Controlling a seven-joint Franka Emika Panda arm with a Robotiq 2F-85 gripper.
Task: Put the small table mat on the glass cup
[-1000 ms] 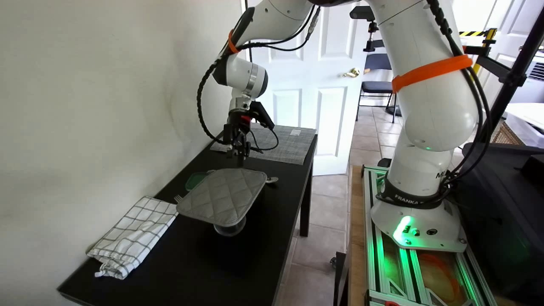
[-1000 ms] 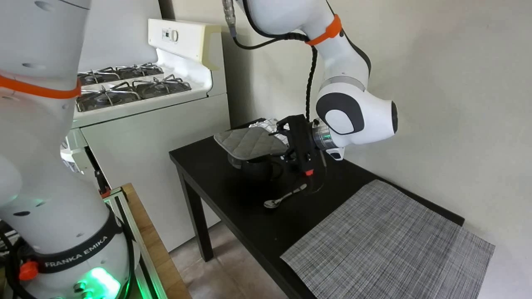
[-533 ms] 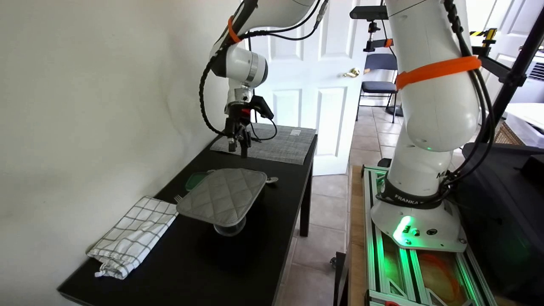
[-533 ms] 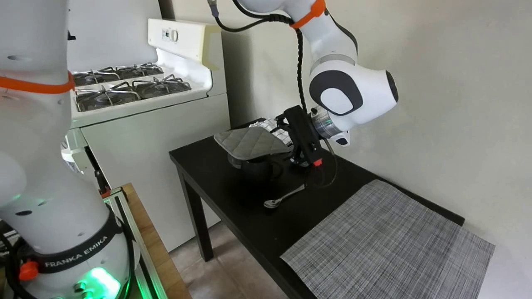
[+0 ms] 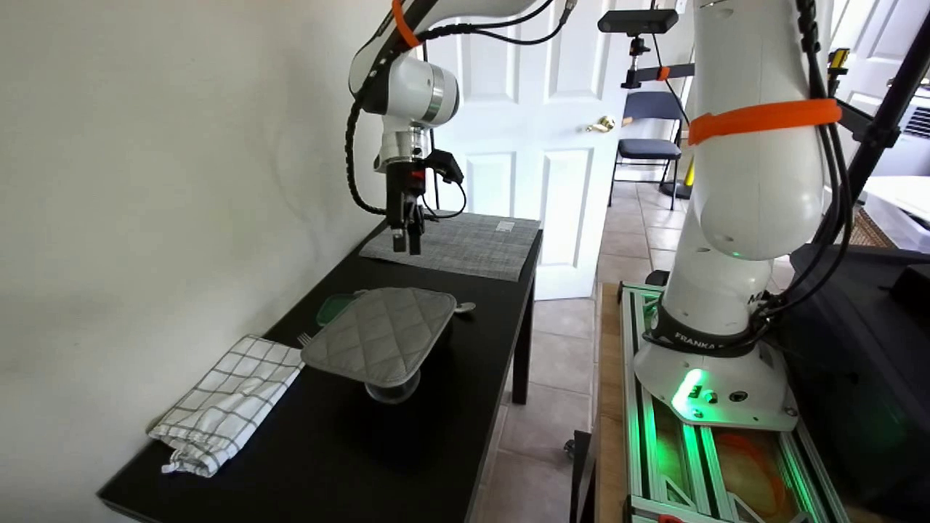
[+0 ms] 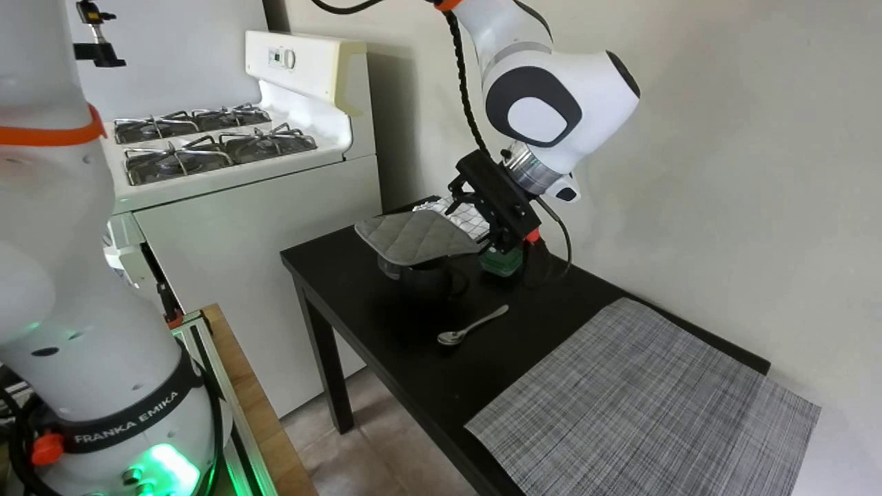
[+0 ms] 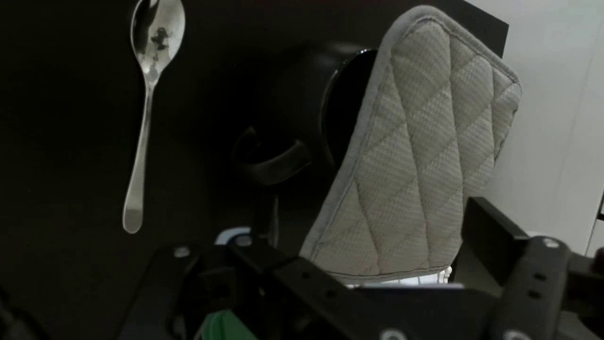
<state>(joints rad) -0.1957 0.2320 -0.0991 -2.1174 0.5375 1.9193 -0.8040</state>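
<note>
The small mat [image 5: 381, 335] is diamond-quilted grey, the cloth [image 5: 231, 399] white with dark checks, the glass cup [image 5: 393, 392] apparently colourless.

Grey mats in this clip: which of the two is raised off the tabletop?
The small quilted pot holder: it sits over the glass cup and partly over the black mug. The larger woven placemat lies directly on the black table.

In an exterior view, the robot base [image 5: 716, 381] is lit green at four o'clock; the wrist view is underlit.
</note>
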